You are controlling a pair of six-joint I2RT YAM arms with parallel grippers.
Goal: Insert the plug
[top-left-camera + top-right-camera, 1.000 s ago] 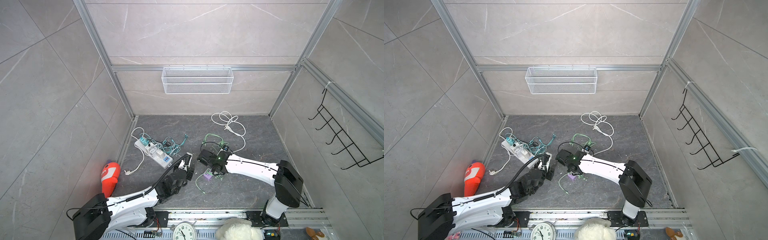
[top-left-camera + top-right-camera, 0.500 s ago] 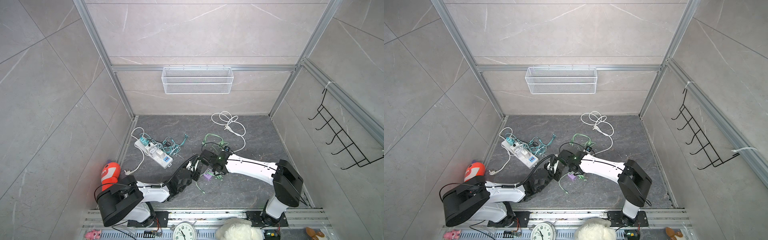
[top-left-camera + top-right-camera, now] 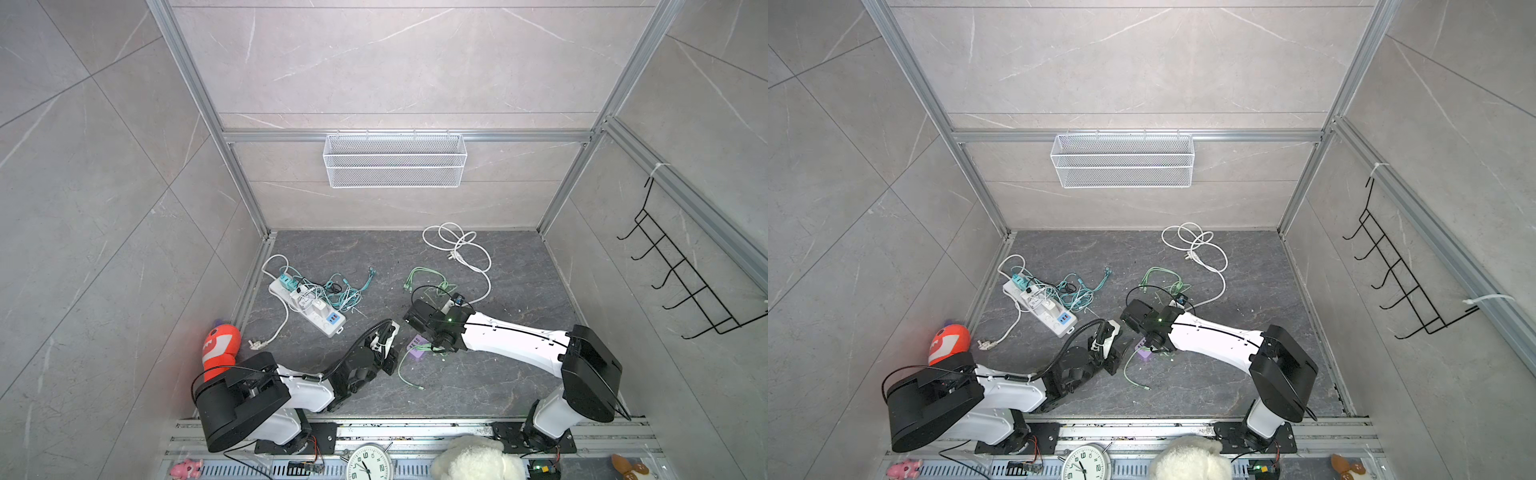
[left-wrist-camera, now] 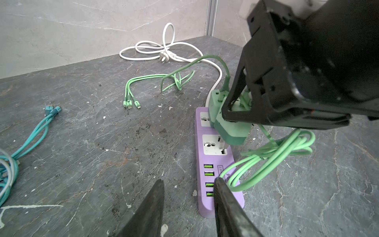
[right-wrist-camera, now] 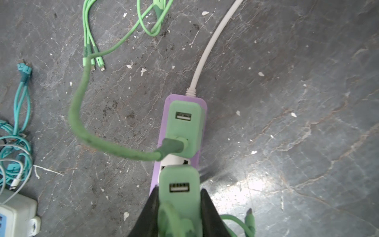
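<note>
Right wrist view: shows right gripper clamped narrow on green plug — both fingers pressed to its sides, USB port facing the camera. Held right over purple power strip, just beside second green adapter already seated in the socket nearest the strip's white cord. Dark green cable plugged into that adapter, arcing off over the floor.

Left wrist view: shows green plug tilted, metal prongs at the middle socket — one tip at a slot, not pushed home; cannot tell how deep. Left gripper low at the strip's USB end, jaws partly apart with a narrow gap, holding nothing. One finger overlapping the strip's edge, contact unclear. Bundle of light green cable lying beside the strip, under the right gripper.

Both top views: put purple power strip mid-floor, between the two grippers. White power strip with tangled teal cables off to the left, well apart. White cord coiled near the back wall.
</note>
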